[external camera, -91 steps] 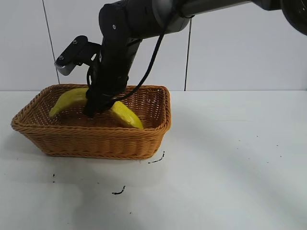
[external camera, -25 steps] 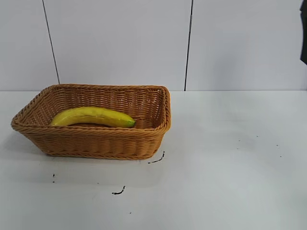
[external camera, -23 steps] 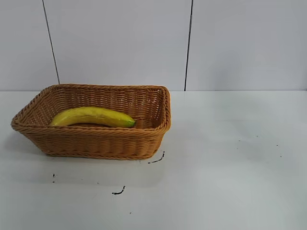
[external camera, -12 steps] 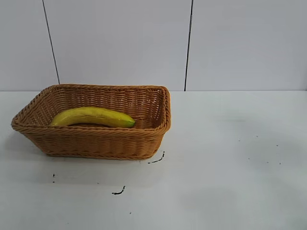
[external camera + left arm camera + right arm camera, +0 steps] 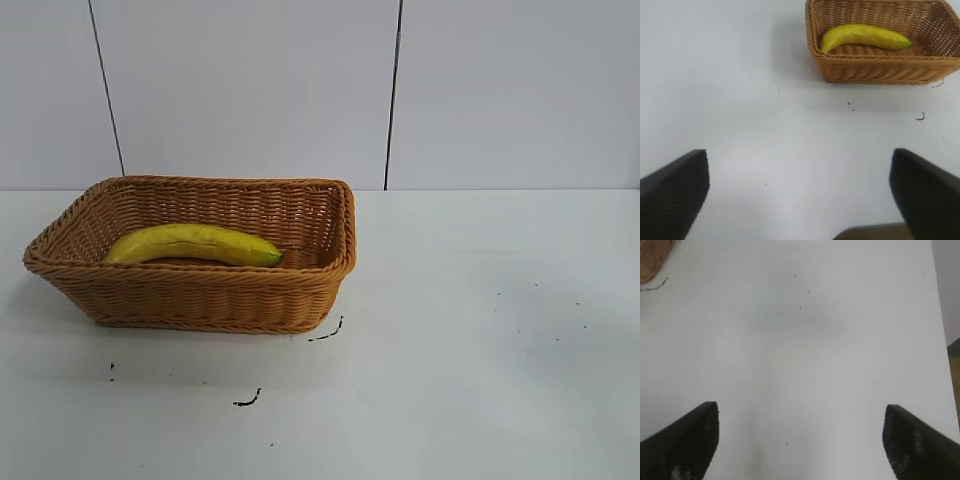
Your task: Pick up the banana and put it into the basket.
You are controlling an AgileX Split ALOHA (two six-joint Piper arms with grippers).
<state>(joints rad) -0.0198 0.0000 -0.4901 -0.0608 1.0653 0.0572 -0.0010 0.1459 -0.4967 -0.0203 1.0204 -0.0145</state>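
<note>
**Banana in the basket, both grippers spread wide**

While neither arm shows in the exterior view, each wrist view shows its own gripper; the left gripper (image 5: pixel 799 195) hangs over bare desk (image 5: pixel 740 100) with its fingers (image 5: pixel 675 192) wide apart and nothing between them; the right gripper (image 5: pixel 800 440) is likewise spread and empty above the white surface. The banana (image 5: pixel 192 244) lies lengthwise inside the basket (image 5: pixel 200 300), greenish tip toward the right; the basket sits on the desk's left half, with small dark marks (image 5: pixel 248 400) just in front.
</note>
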